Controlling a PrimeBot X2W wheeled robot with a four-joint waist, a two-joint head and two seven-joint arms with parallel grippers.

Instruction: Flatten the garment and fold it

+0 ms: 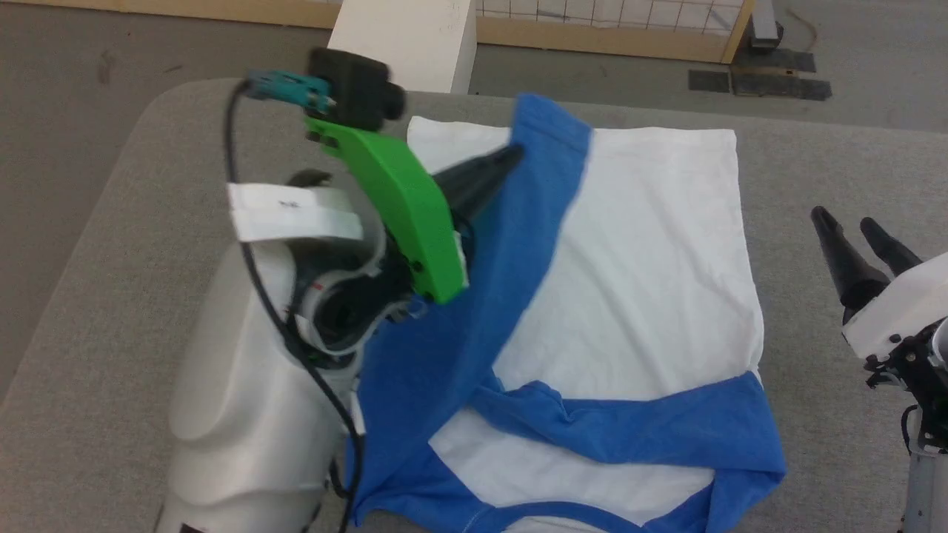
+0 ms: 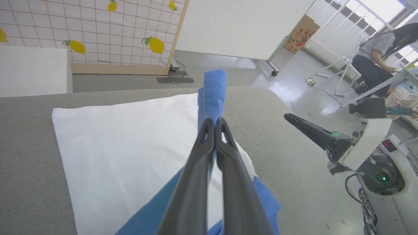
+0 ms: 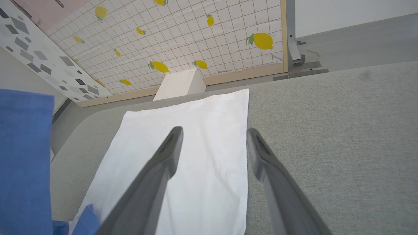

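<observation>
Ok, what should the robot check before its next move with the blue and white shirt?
1. Grip: left gripper shut on the blue sleeve: ok.
2. Spare hand: right gripper open, holding nothing: ok.
3. White body of the garment flat on the table: ok.
4. Smoothness of the other sleeve: not ok, rumpled across the bottom.
5. Shirt edge behind the left forearm: cannot tell, hidden.

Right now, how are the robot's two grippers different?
The left gripper is shut; the right gripper is open. The left gripper pinches the shirt's blue sleeve; the right gripper holds nothing. The left gripper is over the shirt; the right gripper is off to its side. Both are long and dark.
</observation>
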